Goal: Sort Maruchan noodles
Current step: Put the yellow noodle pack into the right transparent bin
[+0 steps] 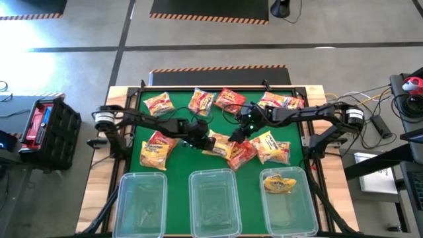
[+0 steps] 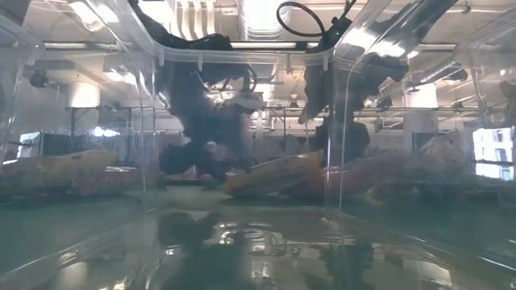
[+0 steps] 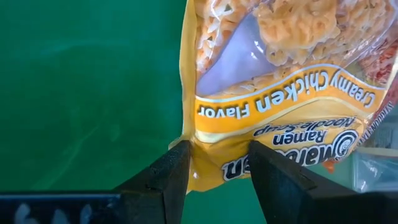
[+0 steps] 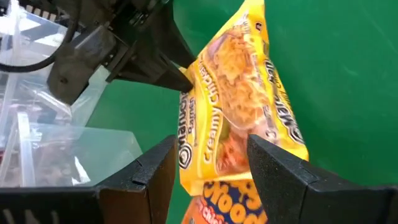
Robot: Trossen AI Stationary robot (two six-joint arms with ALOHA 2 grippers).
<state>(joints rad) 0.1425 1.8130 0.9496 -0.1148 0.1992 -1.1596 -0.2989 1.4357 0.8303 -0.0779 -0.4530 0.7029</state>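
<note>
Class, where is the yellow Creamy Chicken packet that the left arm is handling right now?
In the high view the yellow Creamy Chicken packet sits mid-table above the middle clear bin, between the left tool and the right tool, only the left one at an end of it.

— What do the arms look like?
— Two dark jointed arms (image 1: 149,120) with silver motor caps (image 1: 102,118) (round ones), looped black cables (image 2: 302,18), a green light (image 1: 251,111), and matte black wedge-shaped fingers (image 3: 163,180).

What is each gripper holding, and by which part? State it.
The left gripper has the yellow crinkly plastic Creamy Chicken ramen packet, by an end edge; the right gripper is empty.
</note>
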